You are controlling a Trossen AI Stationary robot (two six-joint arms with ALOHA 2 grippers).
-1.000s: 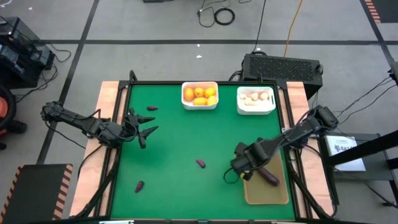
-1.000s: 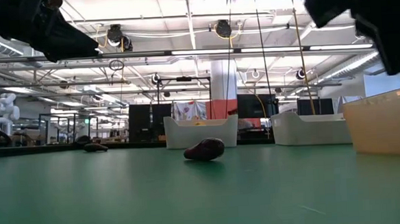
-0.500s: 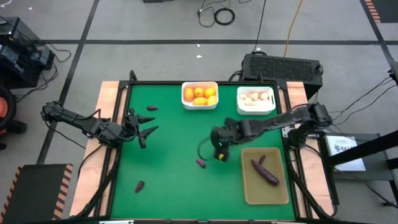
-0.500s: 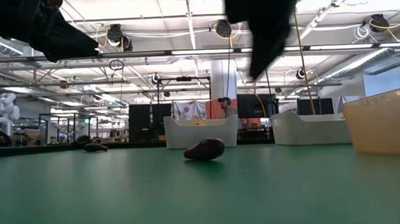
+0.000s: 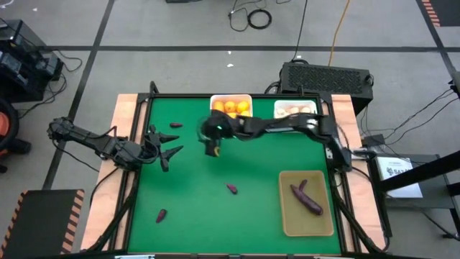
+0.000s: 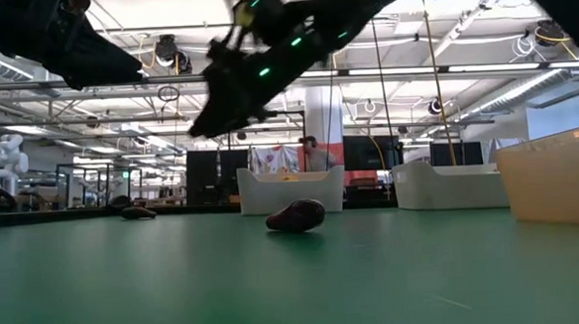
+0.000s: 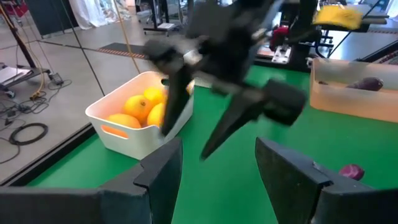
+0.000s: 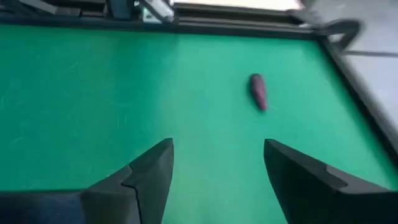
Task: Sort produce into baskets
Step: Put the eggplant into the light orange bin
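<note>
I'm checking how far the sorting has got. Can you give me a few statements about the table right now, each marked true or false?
1. The tan tray holds two purple pieces. True.
2. The right gripper carries a purple piece. False: its fingers are open and empty.
3. Three purple pieces lie loose on the green mat. True: one near the far left corner, one mid-table, one near the front left.
4. The orange fruits sit in the tan tray. False: they are in a white bin.
5. The left gripper hovers over the tray. False: it waits at the mat's left side.
</note>
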